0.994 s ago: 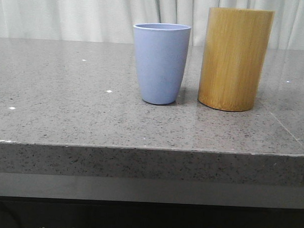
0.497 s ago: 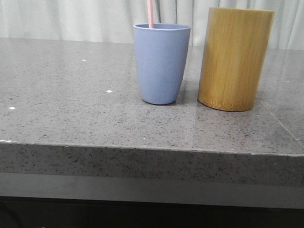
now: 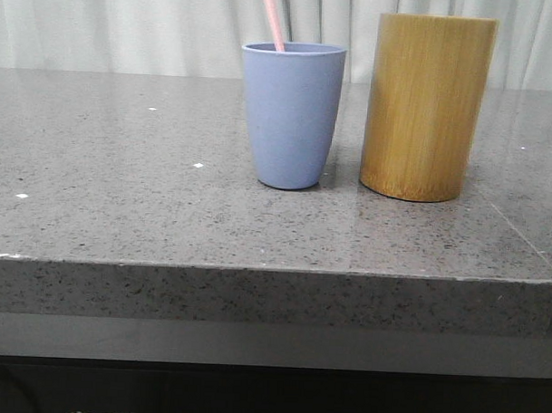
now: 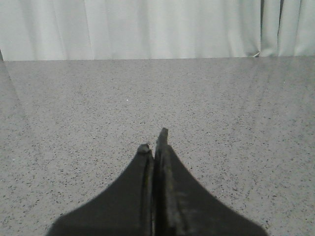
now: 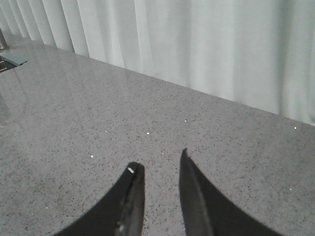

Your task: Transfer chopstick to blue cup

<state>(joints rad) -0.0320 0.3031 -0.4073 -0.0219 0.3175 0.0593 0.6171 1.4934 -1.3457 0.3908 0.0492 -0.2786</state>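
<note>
The blue cup [image 3: 292, 114] stands upright on the grey stone table, near the middle of the front view. A thin pale pink chopstick [image 3: 273, 18] sticks up out of it, leaning left; only its upper end shows. No gripper shows in the front view. In the left wrist view my left gripper [image 4: 153, 142] is shut and empty over bare tabletop. In the right wrist view my right gripper [image 5: 158, 162] is open and empty over bare tabletop. Neither wrist view shows the cup or the chopstick.
A taller tan bamboo cylinder [image 3: 426, 107] stands just right of the blue cup. The table's front edge [image 3: 274, 270] runs across the lower front view. White curtains [image 3: 128, 25] hang behind the table.
A second ago the blue cup showed no chopstick. Half a second ago a pink chopstick stood nearly upright in it. Now it leans to the left.
</note>
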